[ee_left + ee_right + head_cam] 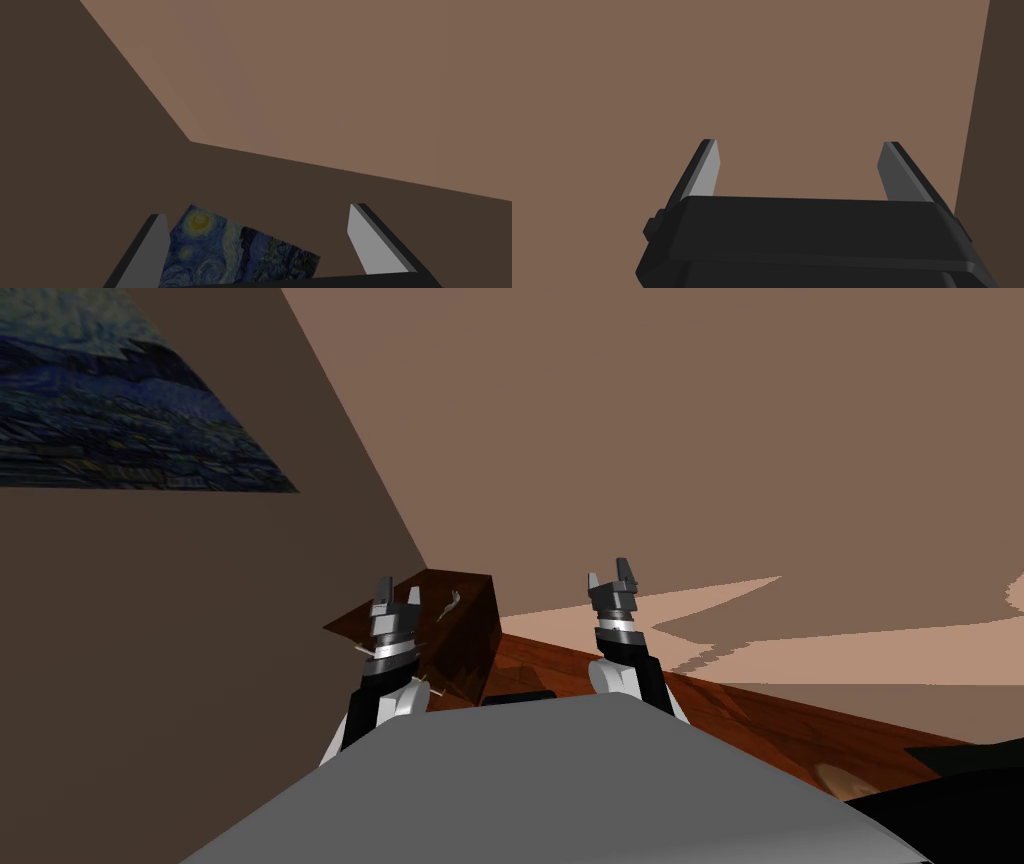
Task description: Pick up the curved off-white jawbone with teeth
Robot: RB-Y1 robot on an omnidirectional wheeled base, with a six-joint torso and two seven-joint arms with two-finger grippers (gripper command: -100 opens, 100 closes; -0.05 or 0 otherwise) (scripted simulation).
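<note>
**Jaws spread and empty, jawbone ahead on the corner table**

Jaws of both arms stand spread to roughly a third of each wrist view's width, with nothing between the blades and nothing touching them. The left arm [390,653] and right arm [622,633] are raised side by side in front of the torso, blades pointing up and forward at the brown walls rather than down at any object. This reads as a neutral ready posture, with no reach yet begun. The left jaws look toward the wall that carries a blue swirling painting [110,398].

The jawbone [447,603] is a small, pale, curved sliver lying on top of a dark reddish-brown table [470,638]. The table is set into the corner where the two walls meet, on a wooden floor [800,728]. In the head view the jawbone sits just beyond the left jaws and slightly toward the robot's right, between the two arms but much nearer the left one. It is too small here to make out teeth, so it is probably the task's object, judged by colour and curve alone.

Lying flat on the top, the jawbone would seem to call for a downward approach. The left arm looks better placed, though its wrist would first have to tip down toward the table.
</note>
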